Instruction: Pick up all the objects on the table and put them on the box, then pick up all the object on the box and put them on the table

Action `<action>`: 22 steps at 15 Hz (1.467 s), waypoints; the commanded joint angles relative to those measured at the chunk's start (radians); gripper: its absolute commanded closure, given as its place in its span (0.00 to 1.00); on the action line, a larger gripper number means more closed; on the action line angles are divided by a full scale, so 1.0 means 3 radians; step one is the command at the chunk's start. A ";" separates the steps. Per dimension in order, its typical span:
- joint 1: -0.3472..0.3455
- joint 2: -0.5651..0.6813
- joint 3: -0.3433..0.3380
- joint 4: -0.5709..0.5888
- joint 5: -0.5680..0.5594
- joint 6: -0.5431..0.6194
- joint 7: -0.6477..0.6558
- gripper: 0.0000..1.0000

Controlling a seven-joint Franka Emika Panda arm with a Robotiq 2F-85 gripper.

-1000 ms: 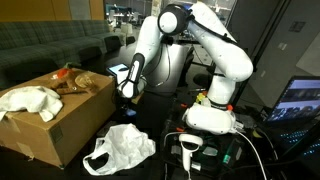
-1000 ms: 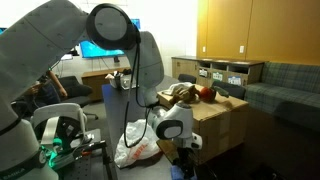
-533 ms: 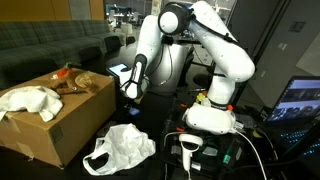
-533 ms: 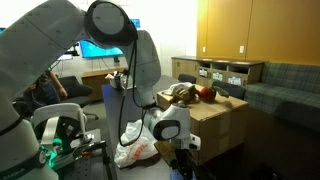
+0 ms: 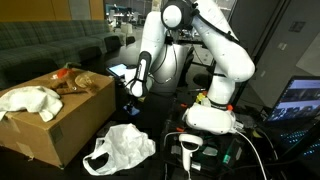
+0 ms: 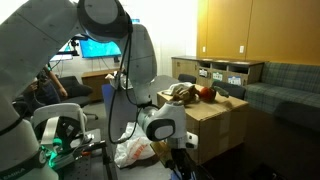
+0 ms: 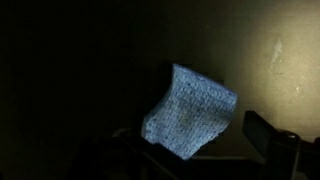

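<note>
- box [image 5: 60,122]: standing at the left, carrying white cloth [image 5: 30,100] and orange-red piece [image 5: 65,72].
- white plastic bag [image 5: 122,148]: lying on the worktop [image 5: 165,120].
- hand [image 5: 133,97]: hanging with jaws apart, holding nothing.
- blue square [image 7: 190,112]: lying beneath the hand; probably calling for centring, then lowering straight.

The wrist view is mostly darkness: apart from a tan surface at the upper right, only a blue square [image 7: 190,112] is lit, what it lies on cannot be made out, and a dark finger [image 7: 272,135] at the lower right is cut off by the frame. In an exterior view the box [image 5: 60,125] runs off the left edge, the orange-red piece [image 5: 65,72] and brown stick [image 5: 76,88] by its far edge are too small to read, and the gripper [image 5: 133,98] is dark on dark. In an exterior view the arm [image 6: 160,128] covers part of the white bag [image 6: 130,153].
</note>
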 commanded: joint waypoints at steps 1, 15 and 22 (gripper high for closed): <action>0.0001 -0.0098 -0.0009 -0.0088 -0.0089 0.0063 0.0015 0.00; -0.0812 0.0143 0.0574 0.0214 -0.0034 -0.0035 -0.0329 0.00; -0.0933 0.0332 0.0679 0.0403 -0.0043 -0.0126 -0.0441 0.00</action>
